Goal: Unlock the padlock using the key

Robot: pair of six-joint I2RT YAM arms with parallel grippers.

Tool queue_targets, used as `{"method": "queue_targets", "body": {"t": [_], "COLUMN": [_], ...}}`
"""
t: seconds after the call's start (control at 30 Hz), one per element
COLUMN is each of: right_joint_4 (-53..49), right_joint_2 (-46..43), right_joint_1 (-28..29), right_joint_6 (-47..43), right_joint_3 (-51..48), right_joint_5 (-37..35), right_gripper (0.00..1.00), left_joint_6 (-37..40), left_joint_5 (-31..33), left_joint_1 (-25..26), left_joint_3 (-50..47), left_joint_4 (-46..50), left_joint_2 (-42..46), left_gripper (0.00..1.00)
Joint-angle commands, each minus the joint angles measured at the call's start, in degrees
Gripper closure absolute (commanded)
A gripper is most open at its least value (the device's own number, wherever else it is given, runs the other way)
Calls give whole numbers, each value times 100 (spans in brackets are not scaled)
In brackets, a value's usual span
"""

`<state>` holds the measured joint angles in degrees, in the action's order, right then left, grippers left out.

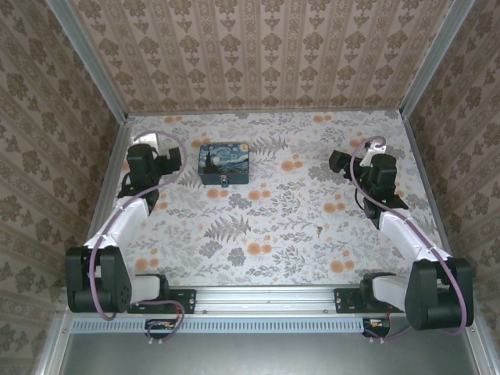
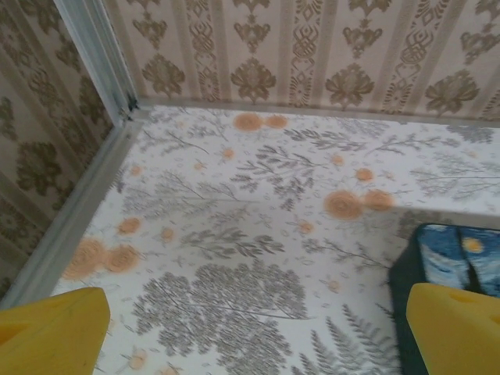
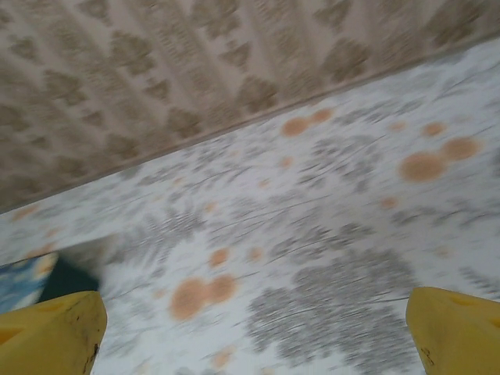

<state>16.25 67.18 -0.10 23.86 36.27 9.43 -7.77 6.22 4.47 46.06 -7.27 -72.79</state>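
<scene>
From above, the rectangular night-sky painted box (image 1: 224,162) sits upper centre; the left wrist view catches its corner, lower right. Left gripper (image 2: 254,332) and right gripper (image 3: 254,332) gape wide, their yellow wedge fingertips (image 2: 51,332) smooth.

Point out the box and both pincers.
box (image 1: 224,161), top view, middle of the painted lid.
left pincer (image 2: 258,332), left wrist view, midpoint of its open gap.
right pincer (image 3: 256,332), right wrist view, midpoint of its open gap.

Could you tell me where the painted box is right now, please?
In the top view the painted box sits far back, left of centre, just right of the left pincer; the left wrist view catches its corner lower right.
</scene>
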Motion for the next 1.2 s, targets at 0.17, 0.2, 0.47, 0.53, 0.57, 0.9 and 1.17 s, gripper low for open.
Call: {"method": "queue_targets", "body": {"t": [0.17, 0.2, 0.47, 0.53, 0.57, 0.9, 1.17], "right_joint_4": [-845, -879, -703, -530, -442, -348, -421], "right_joint_2": [811, 940, 2510, 3033, 3257, 4969, 5237], "right_joint_1": [475, 562, 1414, 1607, 1675, 2241, 2370], "right_joint_6": [1574, 1663, 2014, 2205, 2309, 2819, 2878], "right_joint_3": [705, 739, 1505, 1835, 1998, 3709, 4068], "right_joint_5": [1856, 1832, 1861, 1876, 1906, 1962, 1958], "right_gripper": [8, 9, 16, 19, 20, 29, 36], "left_joint_6": [-1233, -1266, -1384, -1461, -1477, -1629, -1738], "left_joint_5": [-1469, -1593, -2515, -2716, -2782, -3066, -3050], "left_joint_1": [40, 59, 106, 131, 154, 591, 1045], "left_joint_3": [1105, 1221, 2053, 2215, 2276, 2661, 2598], "left_joint_4": [1579, 1600, 1480, 1406, 1382, 1184, 1027], "left_joint_2": [-1018, -1208, -2582, -2828, -2918, -3619, -3701], "left_gripper": [0, 0, 0, 0, 0, 0, 0]}}
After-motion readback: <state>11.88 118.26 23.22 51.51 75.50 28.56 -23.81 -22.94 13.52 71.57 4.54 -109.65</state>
